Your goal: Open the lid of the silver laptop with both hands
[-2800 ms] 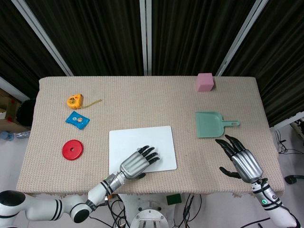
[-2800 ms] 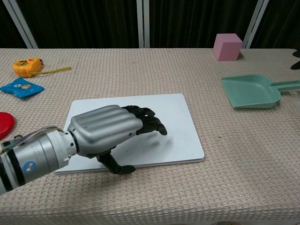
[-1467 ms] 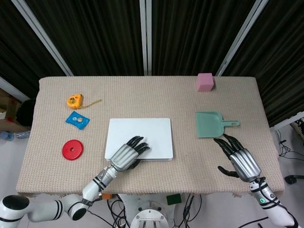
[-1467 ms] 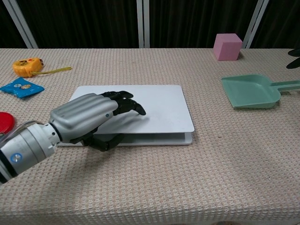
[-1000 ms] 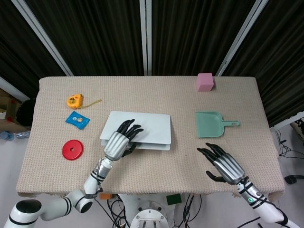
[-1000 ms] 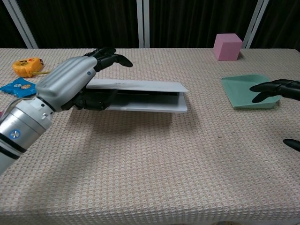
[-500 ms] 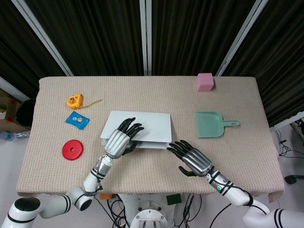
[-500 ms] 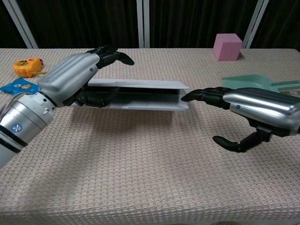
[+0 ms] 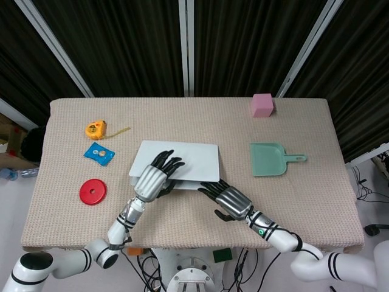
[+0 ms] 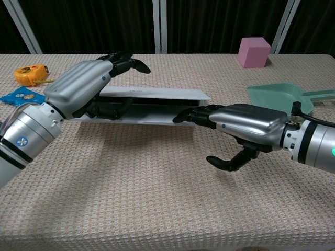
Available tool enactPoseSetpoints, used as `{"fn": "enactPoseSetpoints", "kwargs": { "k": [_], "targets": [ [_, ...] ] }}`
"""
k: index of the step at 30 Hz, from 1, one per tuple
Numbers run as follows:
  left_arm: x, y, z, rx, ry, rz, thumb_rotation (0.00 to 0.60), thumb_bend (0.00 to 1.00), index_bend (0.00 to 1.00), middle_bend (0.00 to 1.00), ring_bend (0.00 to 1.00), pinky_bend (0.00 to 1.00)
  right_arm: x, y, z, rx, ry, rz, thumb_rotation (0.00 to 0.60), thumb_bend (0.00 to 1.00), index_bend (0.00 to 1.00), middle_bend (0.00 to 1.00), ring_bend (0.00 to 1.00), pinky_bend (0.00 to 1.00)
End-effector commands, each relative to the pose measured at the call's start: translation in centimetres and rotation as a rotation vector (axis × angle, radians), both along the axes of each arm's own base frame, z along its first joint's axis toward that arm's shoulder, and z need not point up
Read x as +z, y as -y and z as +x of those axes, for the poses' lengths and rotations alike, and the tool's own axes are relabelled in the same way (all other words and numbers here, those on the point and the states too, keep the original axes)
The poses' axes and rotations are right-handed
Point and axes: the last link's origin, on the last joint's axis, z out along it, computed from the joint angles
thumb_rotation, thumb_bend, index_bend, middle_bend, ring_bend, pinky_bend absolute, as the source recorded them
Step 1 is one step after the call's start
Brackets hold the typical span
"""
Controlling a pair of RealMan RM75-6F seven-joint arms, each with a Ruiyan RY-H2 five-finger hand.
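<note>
The silver laptop (image 9: pixel 188 159) lies mid-table with its lid (image 10: pixel 157 94) lifted a little off the base at the front. My left hand (image 9: pixel 152 177) grips the lid's front-left edge, fingers over the top and thumb under it (image 10: pixel 78 86). My right hand (image 9: pixel 226 199) lies flat at the laptop's front right with its fingers stretched out. Its fingertips (image 10: pixel 183 116) are on the front edge of the base, in the gap under the lid, and its thumb hangs apart below. It holds nothing.
A green dustpan (image 9: pixel 270 159) lies right of the laptop and a pink cube (image 9: pixel 262 104) stands at the back right. On the left are a yellow tape measure (image 9: pixel 95 129), a blue packet (image 9: pixel 99 153) and a red disc (image 9: pixel 92 191).
My right hand has moved left from beside the dustpan until its fingertips reach the laptop's front edge. The left hand raised the lid earlier and now holds it steady.
</note>
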Motion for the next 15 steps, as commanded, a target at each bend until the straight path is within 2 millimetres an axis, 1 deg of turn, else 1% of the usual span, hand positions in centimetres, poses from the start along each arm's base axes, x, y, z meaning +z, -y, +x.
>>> {"fn": "enactPoseSetpoints", "kwargs": {
  "k": [1,7,15],
  "targets": [
    [-0.1,-0.2,0.0,0.004,0.002,0.002,0.600,0.61,0.22,0.21,0.06,0.12,-1.1,0.4,0.5,-0.001,-0.027,0.024,0.600,0.48,0.00,0.01,0.00,0.00],
    [0.2,-1.1,0.3,0.013,0.006,0.020,0.600,0.61,0.22,0.21,0.06,0.12,-2.3,0.9,0.9,-0.042,-0.034,0.069,0.600,0.48,0.00,0.01,0.00,0.00],
    [1.4,-3.6,1.4,0.037,0.000,0.052,0.600,0.61,0.22,0.21,0.06,0.11,-3.1,1.3,1.2,-0.055,-0.052,0.092,0.600,0.48,0.00,0.01,0.00,0.00]
  ]
}}
